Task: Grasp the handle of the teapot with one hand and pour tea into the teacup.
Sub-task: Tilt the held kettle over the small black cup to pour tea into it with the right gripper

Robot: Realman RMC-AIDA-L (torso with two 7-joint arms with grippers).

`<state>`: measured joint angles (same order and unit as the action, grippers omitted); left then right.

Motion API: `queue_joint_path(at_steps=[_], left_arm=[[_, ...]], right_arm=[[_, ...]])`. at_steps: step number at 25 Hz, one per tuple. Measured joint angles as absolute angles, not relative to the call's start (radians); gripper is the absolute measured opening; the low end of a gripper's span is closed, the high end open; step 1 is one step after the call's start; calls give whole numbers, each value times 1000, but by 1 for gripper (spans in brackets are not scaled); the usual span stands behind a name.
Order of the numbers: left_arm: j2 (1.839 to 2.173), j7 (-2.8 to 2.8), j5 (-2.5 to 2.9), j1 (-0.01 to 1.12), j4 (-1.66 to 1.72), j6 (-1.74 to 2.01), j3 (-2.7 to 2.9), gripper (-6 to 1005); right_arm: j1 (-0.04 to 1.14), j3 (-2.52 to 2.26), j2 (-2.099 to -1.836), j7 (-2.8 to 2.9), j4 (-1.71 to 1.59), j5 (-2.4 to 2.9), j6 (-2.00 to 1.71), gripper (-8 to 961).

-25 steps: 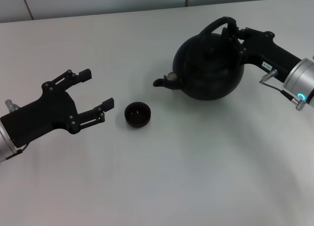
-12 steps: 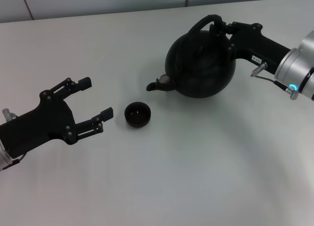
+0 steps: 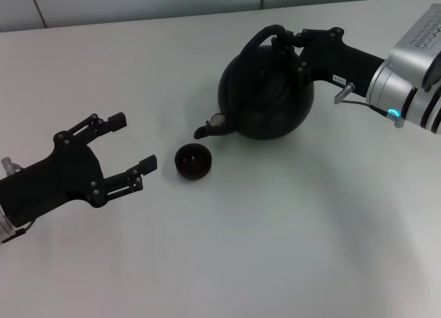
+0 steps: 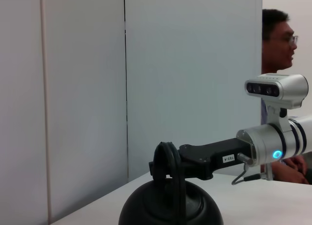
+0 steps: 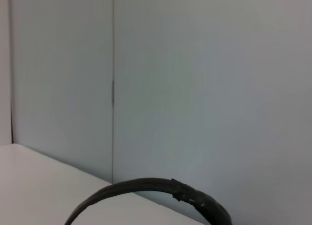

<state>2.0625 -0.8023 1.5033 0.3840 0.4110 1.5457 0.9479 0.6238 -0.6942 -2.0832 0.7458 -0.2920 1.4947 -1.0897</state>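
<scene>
- Teapot [image 3: 265, 97]: black, round, tipped w/ spout [image 3: 205, 130] down toward teacup; body centre-right of white table [image 3: 275, 242], spout tip just above & beside cup rim.
- Handle [image 3: 265, 35]: arched hoop, clamped near top by right gripper [image 3: 293, 38], fingers closed round it; arm reaches in from right.
- Teacup [image 3: 193, 161]: small black bowl, upright on table, just below spout, not touching pot.
- Left gripper [image 3: 131, 142]: fingers spread wide, holding nothing, low on left, near cup but apart.
- Left wrist view: person w/ glasses [image 4: 279, 37] behind partition.
</scene>
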Motion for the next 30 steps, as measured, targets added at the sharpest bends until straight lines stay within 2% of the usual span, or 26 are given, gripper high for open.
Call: queue_joint_path(at_steps=[30], left_arm=[[2066, -802, 1503, 379, 404, 1535, 944, 858]], right_arm=[[606, -872, -2087, 757, -449, 1490, -1067, 122]])
